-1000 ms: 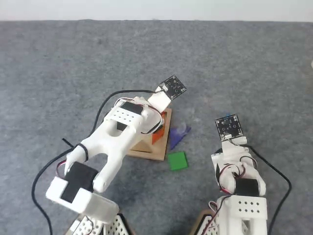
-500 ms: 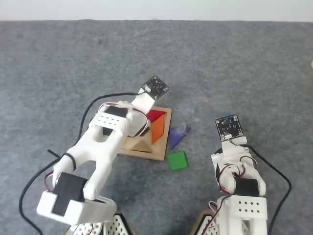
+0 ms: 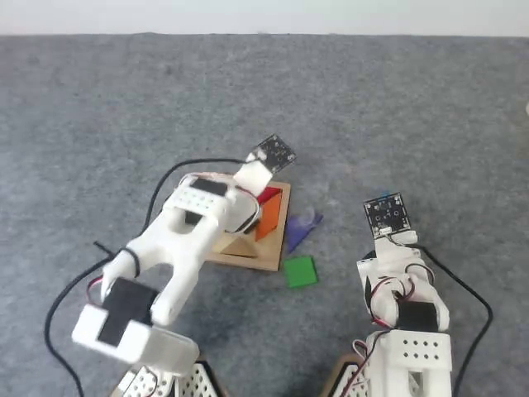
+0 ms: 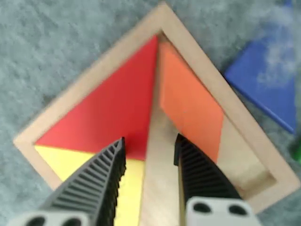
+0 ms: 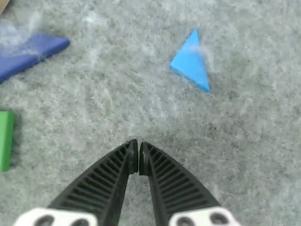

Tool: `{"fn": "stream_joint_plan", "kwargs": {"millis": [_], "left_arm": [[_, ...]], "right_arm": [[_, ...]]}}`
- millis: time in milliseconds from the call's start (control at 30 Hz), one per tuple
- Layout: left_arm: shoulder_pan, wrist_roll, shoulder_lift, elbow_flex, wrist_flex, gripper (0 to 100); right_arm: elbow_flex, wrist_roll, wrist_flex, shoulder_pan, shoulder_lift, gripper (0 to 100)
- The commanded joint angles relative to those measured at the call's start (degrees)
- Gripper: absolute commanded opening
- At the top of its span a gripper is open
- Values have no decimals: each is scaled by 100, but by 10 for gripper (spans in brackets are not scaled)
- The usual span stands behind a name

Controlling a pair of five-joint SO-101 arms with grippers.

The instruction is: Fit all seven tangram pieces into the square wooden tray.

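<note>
Left hand (image 4: 149,141): spread apart, holding nothing, over the square wooden tray (image 4: 94,77).
Right hand (image 5: 138,143): squeezed closed, holding nothing, near a light blue triangle piece (image 5: 190,61).

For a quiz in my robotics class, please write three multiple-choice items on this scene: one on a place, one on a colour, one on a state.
1. Where does the green square lie?
A) on the carpet, outside the tray
B) inside the tray
C) in a gripper

2. What colour is the triangle by the right gripper?
A) red
B) yellow
C) light blue

3. How is the right gripper?
A) wide open
B) shut, holding nothing
C) shut on the square

Key:
1 A: it rests on the grey carpet, apart from the tray's corner.
2 C: the right wrist view shows it light blue.
3 B: its jaws meet with nothing between them.
</note>
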Motion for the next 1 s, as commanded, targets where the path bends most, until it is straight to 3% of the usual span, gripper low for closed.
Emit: {"fn": "stream_joint_plan", "kwargs": {"millis": [0, 267, 467, 633, 833, 967], "left_arm": [[53, -26, 422, -831, 220, 174], [-62, -114, 448, -1015, 26, 171], [-510, -70, -853, -549, 44, 173], [-668, -651, -1767, 84, 949, 174], [-598, -1099, -1987, 778, 1029, 174], [-325, -1116, -2189, 1244, 642, 174]], "right_arm": [[-44, 70, 31, -84, -101, 9], [-44, 70, 31, -84, -101, 9], [-44, 70, 31, -84, -101, 9], [-44, 70, 31, -84, -101, 9], [-44, 70, 31, -84, -101, 9], [-44, 70, 31, -84, -101, 9]]}}
